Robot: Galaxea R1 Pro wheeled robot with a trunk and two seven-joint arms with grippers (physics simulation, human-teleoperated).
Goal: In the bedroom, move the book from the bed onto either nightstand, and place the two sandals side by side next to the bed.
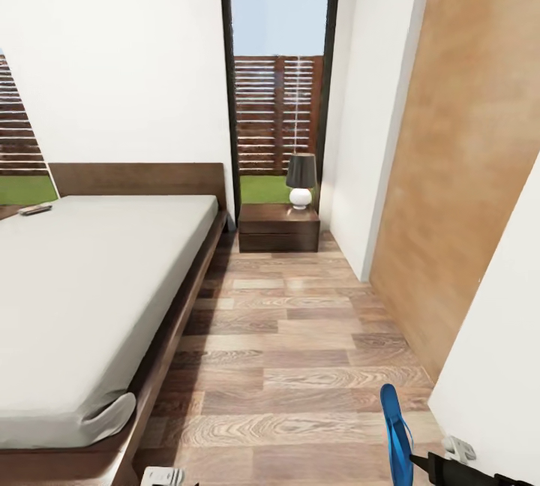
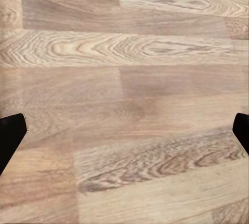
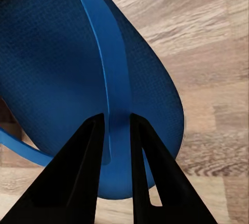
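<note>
One bright blue sandal (image 1: 395, 426) hangs on edge above the wood floor at the lower right, and my right gripper (image 3: 115, 117) is shut on it, its black fingers (image 3: 78, 172) pinching the blue strap over the sole (image 3: 57, 68). Over bare planks, my left gripper (image 2: 127, 125) stands open with nothing between its fingers. The bed (image 1: 90, 283), with an off-white mattress and dark frame, takes up the left. A small book (image 1: 35, 209) lies on the mattress near the headboard. The dark nightstand (image 1: 278, 227) stands at the far end beside the bed.
A lamp (image 1: 301, 180) with a black shade stands on the nightstand before a tall dark-framed window (image 1: 279, 58). A tan wooden door (image 1: 465, 171) and a white wall (image 1: 495, 366) close the right side. A floor aisle (image 1: 300, 336) runs between bed and wall.
</note>
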